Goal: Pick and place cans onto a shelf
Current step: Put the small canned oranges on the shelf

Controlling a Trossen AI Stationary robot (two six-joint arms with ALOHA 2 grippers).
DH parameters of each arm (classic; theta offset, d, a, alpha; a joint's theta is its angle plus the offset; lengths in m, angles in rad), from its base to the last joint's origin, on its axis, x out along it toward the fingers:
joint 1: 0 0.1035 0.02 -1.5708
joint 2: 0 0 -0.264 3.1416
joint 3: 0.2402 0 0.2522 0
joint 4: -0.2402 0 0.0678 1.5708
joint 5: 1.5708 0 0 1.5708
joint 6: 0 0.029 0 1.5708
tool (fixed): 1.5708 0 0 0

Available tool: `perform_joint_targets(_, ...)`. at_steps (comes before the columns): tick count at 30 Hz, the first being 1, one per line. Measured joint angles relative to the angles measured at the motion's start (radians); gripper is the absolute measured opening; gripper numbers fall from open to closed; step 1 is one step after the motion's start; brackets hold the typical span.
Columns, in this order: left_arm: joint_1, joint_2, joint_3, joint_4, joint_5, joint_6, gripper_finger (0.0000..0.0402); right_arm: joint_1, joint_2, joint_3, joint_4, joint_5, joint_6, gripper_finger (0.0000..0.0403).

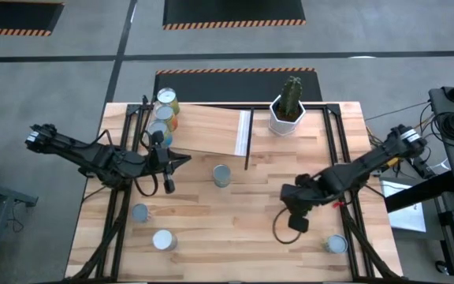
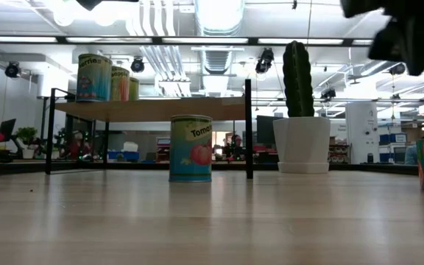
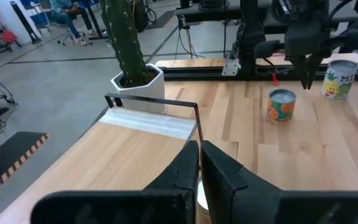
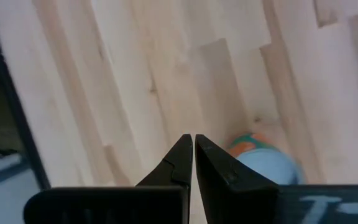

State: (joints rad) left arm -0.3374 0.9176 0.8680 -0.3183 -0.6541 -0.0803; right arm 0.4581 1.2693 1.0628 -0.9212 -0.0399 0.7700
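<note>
Cactus pot [image 1: 288, 118] at the shelf [image 1: 211, 130] end, tomato can [image 1: 222, 175] mid-table, left gripper [image 1: 186, 159] and right gripper [image 1: 299, 224] both pressed together

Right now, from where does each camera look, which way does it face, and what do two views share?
High: overhead, straight down; both arms, left tool, right tool.
Low: tabletop height, facing shelf; dark arm parts at top.
Left wrist: over the shelf, toward cactus pot; own shut fingers.
Right wrist: down at tabletop; shut fingers.
Shared: high and low show the tomato can.
</note>
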Motion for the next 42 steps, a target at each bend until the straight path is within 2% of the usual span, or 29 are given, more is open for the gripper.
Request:
perform_joint_targets(4,0.000,0.000,0.000,0.000,0.000,-0.007,0.0000,0.057,-0.095,-0.133,0.059,0.018,0.058,0.0009)
perform_joint_targets(9,0.000,0.000,0.000,0.000,0.000,-0.007,0.0000,0.130,-0.203,-0.251,0.066,0.169,0.048,0.0009)
perform_joint_targets(15,0.000,0.000,0.000,0.012,-0.016,-0.016,0.0000,0.134,-0.281,-0.290,0.064,0.201,0.076,0.0030)
perform_joint_targets(20,0.000,-0.001,0.000,0.044,-0.019,-0.019,0.0000,0.133,-0.294,-0.290,0.056,0.201,0.073,0.0091)
perform_joint_targets(24,0.000,-0.001,0.001,0.062,-0.041,-0.018,0.0000,0.133,-0.272,-0.290,0.033,0.205,0.068,0.0165)
perform_joint_targets(27,0.000,-0.001,0.001,0.065,-0.085,-0.019,0.0000,0.133,-0.242,-0.290,0.008,0.252,0.057,0.0227)
perform_joint_targets(33,0.001,-0.001,0.001,0.074,-0.120,-0.018,0.0000,0.133,-0.179,-0.290,0.015,0.203,-0.023,0.0328)
perform_joint_targets(37,0.001,-0.001,0.001,0.083,-0.122,-0.017,0.0000,0.133,-0.147,-0.290,0.014,0.169,-0.029,0.0360)
perform_joint_targets(42,0.001,-0.001,0.001,0.091,-0.122,-0.012,0.0000,0.133,-0.110,-0.290,0.014,0.169,-0.029,0.0365)
